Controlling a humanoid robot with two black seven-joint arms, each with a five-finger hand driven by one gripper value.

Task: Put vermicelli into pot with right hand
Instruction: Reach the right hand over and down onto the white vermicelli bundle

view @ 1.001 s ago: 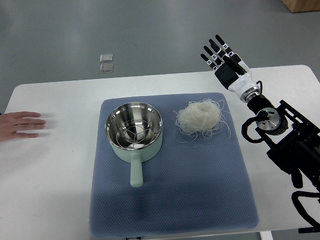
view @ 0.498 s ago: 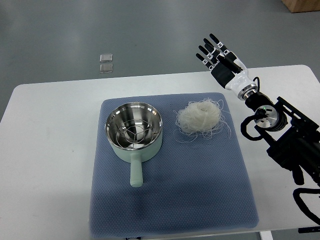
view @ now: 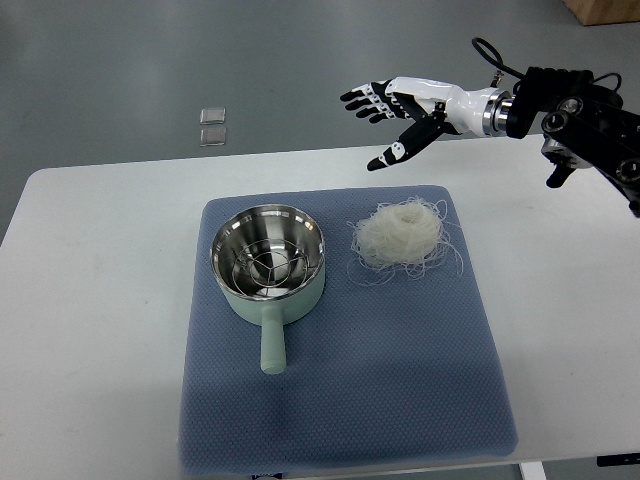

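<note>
A nest of pale vermicelli [view: 402, 234] lies on the blue mat [view: 400, 380], to the right of a mint-green pot [view: 268, 265] with a steel inside and a handle pointing toward me. My right hand [view: 392, 115] hovers above the table's far edge, behind and above the vermicelli, apart from it. Its fingers are spread and hold nothing. The arm reaches in from the upper right. The left arm does not show.
The white table [view: 90, 330] carries the mat. Two small clear squares [view: 211, 126] lie on the grey floor beyond the table. A brown box corner [view: 605, 10] shows at the top right.
The right arm has swung leftward, the hand turning from upright to pointing left over the table's far edge. A person's hand at the left edge withdrew earlier.
</note>
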